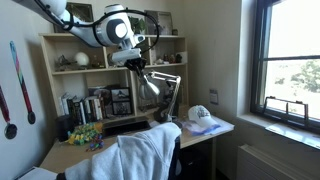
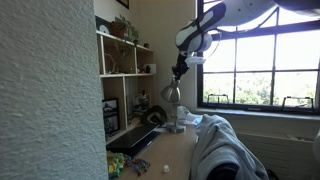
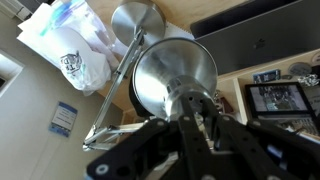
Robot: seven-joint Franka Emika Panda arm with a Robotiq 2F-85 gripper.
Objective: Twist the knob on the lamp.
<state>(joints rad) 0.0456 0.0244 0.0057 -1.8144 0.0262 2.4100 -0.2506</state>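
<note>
The lamp (image 1: pixel 151 87) stands on the desk under the shelf unit, with a thin jointed arm and a shiny cone shade; it also shows in an exterior view (image 2: pixel 172 93). In the wrist view I look down at a slant on the shade (image 3: pixel 160 68) and its round base (image 3: pixel 133 20). My gripper (image 1: pixel 137 66) hangs right over the top of the shade in both exterior views (image 2: pixel 179 72). In the wrist view its two fingers (image 3: pixel 196 113) close around the small knob (image 3: pixel 193 101) at the shade's top.
A wooden shelf unit (image 1: pixel 60 45) with books and frames stands on the desk (image 1: pixel 70 152). A white plastic bag (image 3: pixel 70 45) lies beside the lamp. A chair draped in white cloth (image 1: pixel 140 155) is at the desk. A window (image 2: pixel 260 65) is nearby.
</note>
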